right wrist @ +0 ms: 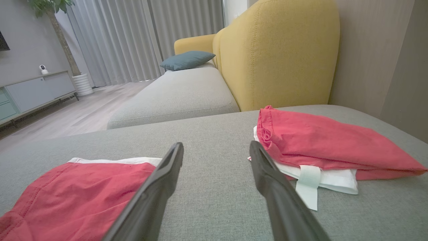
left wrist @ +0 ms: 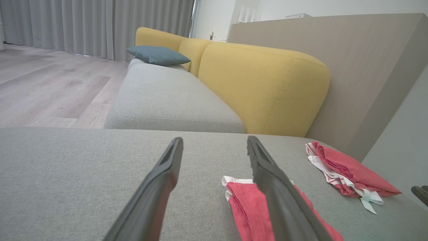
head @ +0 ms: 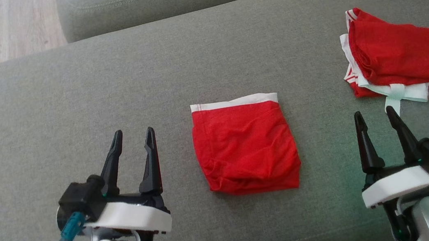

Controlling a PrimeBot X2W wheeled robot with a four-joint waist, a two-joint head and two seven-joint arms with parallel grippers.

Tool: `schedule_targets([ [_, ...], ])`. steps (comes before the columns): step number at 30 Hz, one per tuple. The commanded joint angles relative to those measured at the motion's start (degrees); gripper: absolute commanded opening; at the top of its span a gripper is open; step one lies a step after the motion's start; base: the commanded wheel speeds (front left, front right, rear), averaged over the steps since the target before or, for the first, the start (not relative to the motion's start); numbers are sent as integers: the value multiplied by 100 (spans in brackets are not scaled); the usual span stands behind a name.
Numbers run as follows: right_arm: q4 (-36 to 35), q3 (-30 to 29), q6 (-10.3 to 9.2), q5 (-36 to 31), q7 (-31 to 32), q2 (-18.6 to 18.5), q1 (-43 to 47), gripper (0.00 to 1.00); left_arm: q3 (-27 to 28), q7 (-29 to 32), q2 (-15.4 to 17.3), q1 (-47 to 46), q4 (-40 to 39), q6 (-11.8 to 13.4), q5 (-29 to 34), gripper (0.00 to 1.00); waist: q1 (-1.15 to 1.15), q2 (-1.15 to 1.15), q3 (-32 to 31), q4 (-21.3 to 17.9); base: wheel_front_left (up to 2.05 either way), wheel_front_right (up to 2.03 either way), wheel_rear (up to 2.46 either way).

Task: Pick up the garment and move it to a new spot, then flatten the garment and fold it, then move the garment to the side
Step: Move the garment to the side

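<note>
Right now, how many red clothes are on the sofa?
2. One folded red garment lies in the middle of the grey seat cushion; a rumpled red-and-white pile lies at the robot's right. That pile may hide more pieces.

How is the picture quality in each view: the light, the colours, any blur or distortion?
Head view: soft, even light, sharp, the folded garment deep red, with hardly any shadow. Left wrist view: the left gripper looms large and soft-edged near the lens, and the red looks pink. Right wrist view: the same pale red, the right gripper equally enlarged, the background sharp.
</note>
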Motion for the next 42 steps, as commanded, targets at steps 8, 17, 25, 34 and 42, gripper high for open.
schedule_targets([
  [8, -77, 190, 37, 104, -38, -11, -126, 100, 184, -70, 31, -231, -186, -17, 54, 100, 0, 0, 75, 80, 0, 0, 0],
  [17, 425, 929, 37, 667, 192, -11, -490, 100, 162, -70, 31, -371, -153, -73, 110, 100, 0, 0, 457, 302, 0, 0, 0],
  [25, 1458, 1523, 37, 1653, 602, -11, -1051, 100, 49, -70, 31, -549, -38, -111, 112, 100, 0, 0, 758, 594, 0, 0, 0],
  [34, 2449, 1652, 37, 1812, 623, -11, -1603, 100, 35, -70, 31, -667, -25, -128, 109, 100, 0, 0, 937, 766, 0, 0, 0],
  [42, 2992, 1840, 37, 1360, 363, -11, -2026, 0, 68, -70, 31, -676, -24, -106, 120, 100, 0, 0, 963, 712, 0, 0, 0],
])
